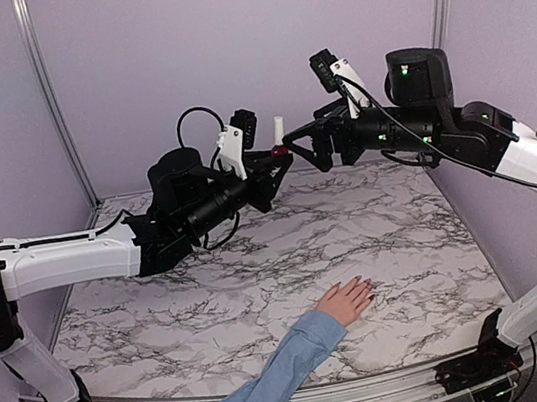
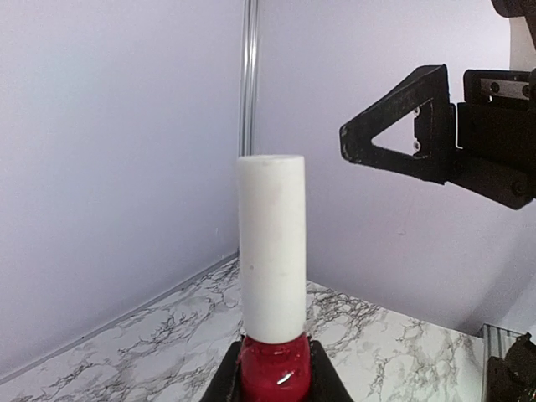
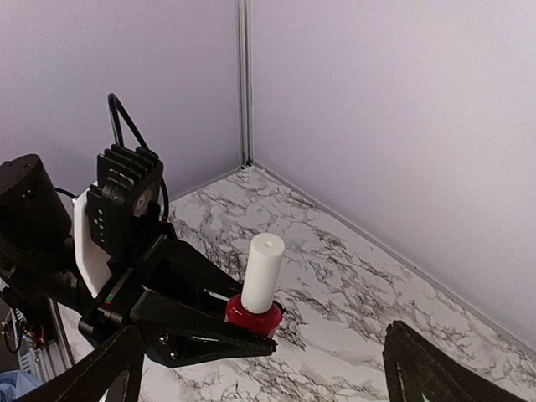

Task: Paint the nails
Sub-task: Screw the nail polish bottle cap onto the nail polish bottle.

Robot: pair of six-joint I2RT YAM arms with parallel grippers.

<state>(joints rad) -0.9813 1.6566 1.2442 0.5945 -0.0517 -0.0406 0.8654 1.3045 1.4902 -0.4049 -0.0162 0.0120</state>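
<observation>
**Bottle's up, cap on, nails unpainted**

The nails (image 1: 365,286) are way down front, on a hand (image 1: 346,302) lying flat on the marble surface (image 1: 193,303), well apart from both arms. From the top view they're too tiny to make out properly.

The left fingers (image 3: 193,335) are pinching the red polish bottle (image 3: 253,315) low on its body, held upright in the air. The right fingers (image 3: 105,373) are spread wide, just beside the white cap (image 3: 262,270) but not touching it.

My guess is the cap is light, stiff and smooth, so I'd grab it around mid-height, square on, or it could slip when twisted. The bottle looks small and probably glass, so keep that pinch firm. The nails themselves aren't for grabbing: small targets with soft skin around them, so they only want a feather-light brush touch
</observation>
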